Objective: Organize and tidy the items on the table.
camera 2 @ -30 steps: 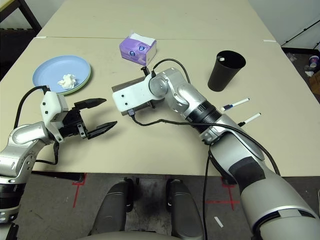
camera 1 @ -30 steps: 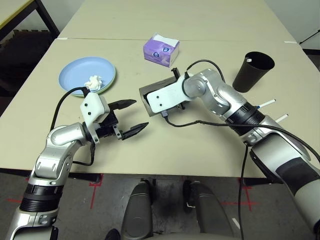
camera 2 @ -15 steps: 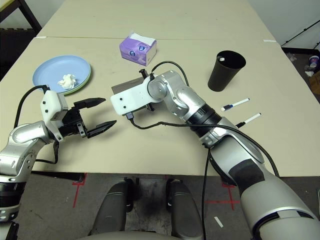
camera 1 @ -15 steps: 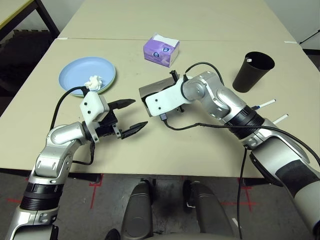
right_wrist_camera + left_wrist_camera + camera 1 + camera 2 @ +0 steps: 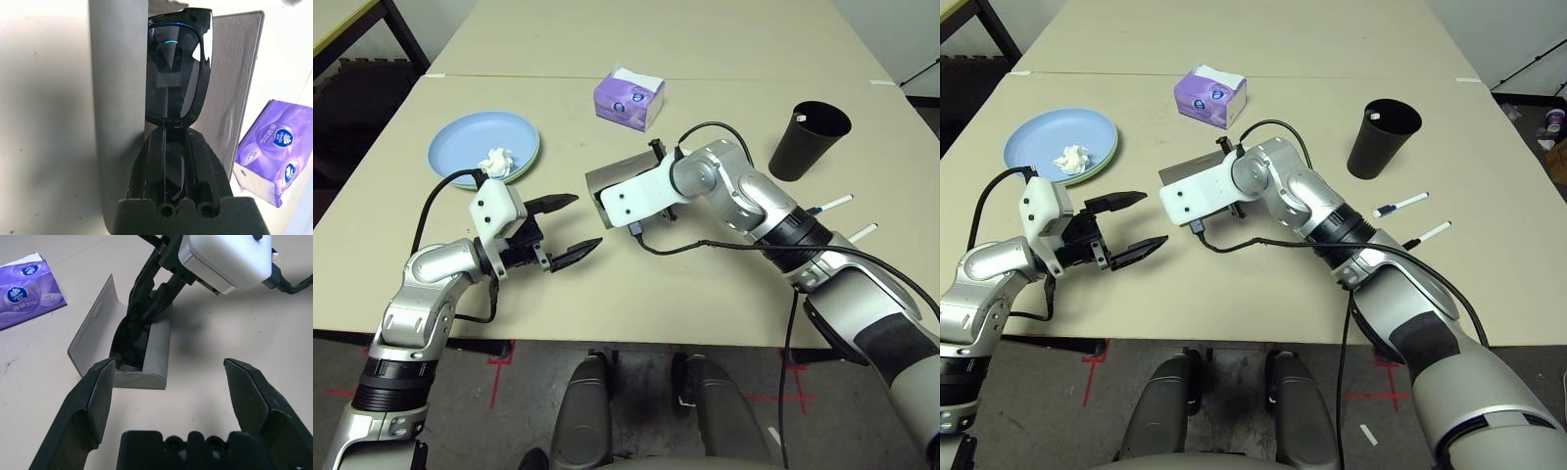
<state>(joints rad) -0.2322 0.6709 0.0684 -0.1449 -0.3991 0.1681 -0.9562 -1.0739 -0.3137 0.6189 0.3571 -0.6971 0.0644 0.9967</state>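
Over on the far left of the pale table, the blue plate sits stacked on a green one, and a crumpled white tissue rests on its near edge. Just nearer, the left gripper hovers above the tabletop, fingers spread wide and holding nothing, aimed toward the middle. And there's the action: the grey glasses case lies open at the centre, lid standing up, and the right gripper has its fingers pinched tight on the black sunglasses, holding them in the case's trough. Behind the case sits a purple tissue pack, well apart from it. Moving right, the black cup stands upright, and nearer than it two white pens lie side by side close to the right arm, both flat on the table.
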